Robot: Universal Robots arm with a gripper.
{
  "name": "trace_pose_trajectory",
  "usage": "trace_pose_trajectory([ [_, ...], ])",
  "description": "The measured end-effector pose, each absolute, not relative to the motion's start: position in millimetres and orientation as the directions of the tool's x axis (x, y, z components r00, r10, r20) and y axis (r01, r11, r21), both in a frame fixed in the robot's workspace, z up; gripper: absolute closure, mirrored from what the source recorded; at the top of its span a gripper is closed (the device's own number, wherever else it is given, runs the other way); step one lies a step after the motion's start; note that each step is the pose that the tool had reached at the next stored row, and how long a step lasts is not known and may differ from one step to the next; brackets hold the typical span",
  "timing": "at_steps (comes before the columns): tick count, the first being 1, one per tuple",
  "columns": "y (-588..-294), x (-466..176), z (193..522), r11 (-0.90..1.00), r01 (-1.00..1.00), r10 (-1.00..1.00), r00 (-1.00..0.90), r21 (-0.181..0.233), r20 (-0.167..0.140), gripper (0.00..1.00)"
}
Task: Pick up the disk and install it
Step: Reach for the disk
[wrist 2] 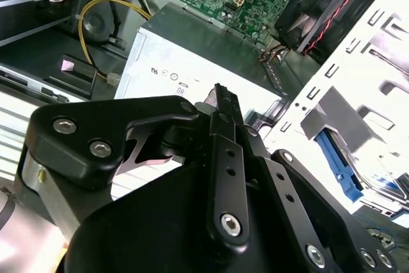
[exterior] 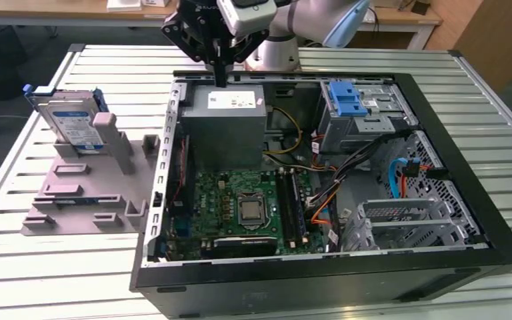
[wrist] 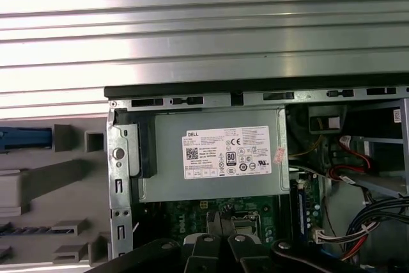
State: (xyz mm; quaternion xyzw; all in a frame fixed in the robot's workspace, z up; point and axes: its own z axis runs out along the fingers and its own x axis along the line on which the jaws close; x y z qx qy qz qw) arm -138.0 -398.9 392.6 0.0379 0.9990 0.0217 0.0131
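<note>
Jaws clenched on nothing, folks: fingertips pressed together and pointing straight down at the top centre of the exterior view, hanging just over the back edge of the grey power supply. And the disk? Well apart from me, at the upper left of that view, standing on edge in the grey slotted stand, white-and-blue label showing, blue carrier frame around it. The stand sits flat on the ribbed metal worktop, just beside the open computer case.

In the first wrist view I'm looking down at the power supply and its white sticker, with the stand off to one side and a strip of blue at its far end, likely the disk's frame. The second wrist view shows my black fingers closed tight in front of that same grey box.

Inside the case, the green motherboard lies below the power supply, and a blue latch piece sits atop the metal drive bay at the upper right.
</note>
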Motion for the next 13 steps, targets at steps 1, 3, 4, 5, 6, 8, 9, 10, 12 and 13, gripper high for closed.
trace_pose_trajectory([
  [1, -398.9, -138.5, 392.6, 0.996, 0.075, 0.076, -0.997, 0.044, -0.024, 0.89],
  [3, -398.9, -139.5, 392.5, 0.996, 0.075, 0.076, -0.997, 0.044, -0.024, 0.89],
  [4, -398.9, -139.9, 392.4, 0.996, 0.075, 0.076, -0.997, 0.044, -0.024, 0.89],
  [5, -398.9, -140.2, 392.3, 0.996, 0.075, 0.076, -0.997, 0.044, -0.024, 0.89],
  [6, -398.9, -140.5, 392.2, 0.996, 0.075, 0.076, -0.997, 0.044, -0.024, 0.89],
  [8, -398.9, -141.1, 392.1, 0.996, 0.075, 0.076, -0.997, 0.044, -0.024, 0.89],
  [9, -398.9, -141.4, 392.0, 0.996, 0.075, 0.076, -0.997, 0.044, -0.024, 0.89],
  [10, -398.9, -141.6, 391.9, 0.996, 0.075, 0.076, -0.997, 0.044, -0.024, 0.89],
  [12, -398.9, -142.0, 391.8, 0.996, 0.075, 0.076, -0.997, 0.044, -0.024, 0.89],
  [13, -398.9, -142.2, 391.7, 0.996, 0.075, 0.076, -0.997, 0.044, -0.024, 0.89],
])
